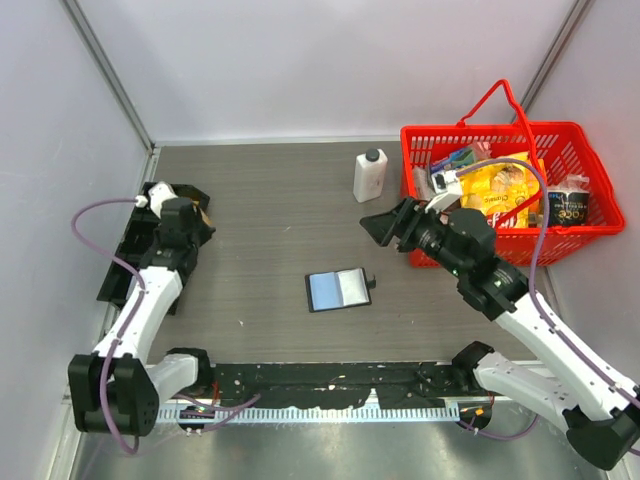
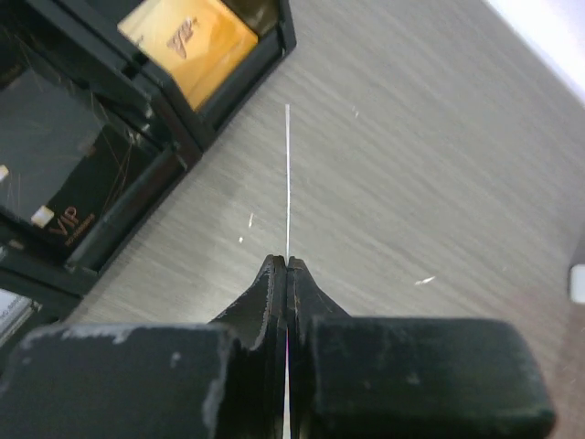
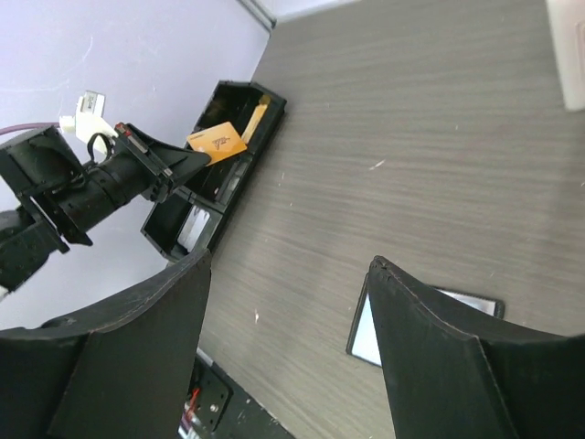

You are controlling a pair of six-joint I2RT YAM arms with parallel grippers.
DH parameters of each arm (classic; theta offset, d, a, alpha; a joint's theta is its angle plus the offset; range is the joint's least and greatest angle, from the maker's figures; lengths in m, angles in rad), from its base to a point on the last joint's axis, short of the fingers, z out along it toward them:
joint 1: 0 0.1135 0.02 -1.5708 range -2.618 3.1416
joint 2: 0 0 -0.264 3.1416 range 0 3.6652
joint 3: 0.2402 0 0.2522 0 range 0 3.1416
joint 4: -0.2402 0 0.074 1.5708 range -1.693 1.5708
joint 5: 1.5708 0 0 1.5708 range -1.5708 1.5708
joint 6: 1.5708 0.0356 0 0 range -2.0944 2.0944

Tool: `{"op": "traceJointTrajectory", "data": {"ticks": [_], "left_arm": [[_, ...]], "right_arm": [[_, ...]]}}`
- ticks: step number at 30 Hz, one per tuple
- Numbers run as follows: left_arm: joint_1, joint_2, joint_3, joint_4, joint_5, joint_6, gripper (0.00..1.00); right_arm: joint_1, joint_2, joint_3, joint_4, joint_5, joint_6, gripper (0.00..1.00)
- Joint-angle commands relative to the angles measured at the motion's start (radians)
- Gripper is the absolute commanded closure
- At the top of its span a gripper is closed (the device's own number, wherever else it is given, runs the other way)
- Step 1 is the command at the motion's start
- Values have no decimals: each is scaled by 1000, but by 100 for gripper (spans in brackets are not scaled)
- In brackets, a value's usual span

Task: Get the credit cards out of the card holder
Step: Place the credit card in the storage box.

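Your L gripper [image 2: 288, 265] is clamped on a thin flat card [image 2: 288, 174], edge-on. R gripper [image 3: 291, 261] gapes wide, empty — small black leather-like bifold wallet [image 1: 340, 305] lies open nearby.

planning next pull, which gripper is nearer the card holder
Right. The right gripper hovers just beyond and right of the card holder; left gripper far left at the tray.

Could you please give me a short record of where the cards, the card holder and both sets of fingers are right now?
Card holder: small black bifold wallet, open flat mid-table
In holder: no cards visible
Left fingers: shut on a thin card, seen edge-on, near the black compartment tray
Right fingers: open, empty, raised to the right of the wallet
Tray contents: a yellowish-orange card
Far right: red plastic basket, white bottle to its left
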Motion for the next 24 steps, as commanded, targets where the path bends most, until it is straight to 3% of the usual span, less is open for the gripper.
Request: {"op": "traceJointTrajectory", "data": {"ticks": [1,7,14,24], "left_arm": [[83,83,151,-31,30,-35,100],[224,298,306,-34,4,-37,100],[258,510,441,-28,50,-115,99],[265,639,509,-14,88,-245,93]], "right_arm": [[-1,-68,3,-17,57,-110,26],[-1,-114,32,-80,111,-188,26],[-2,-164,46,-106,155,-274,25],[-1,-210,60,-171,210,-331,24]]}}
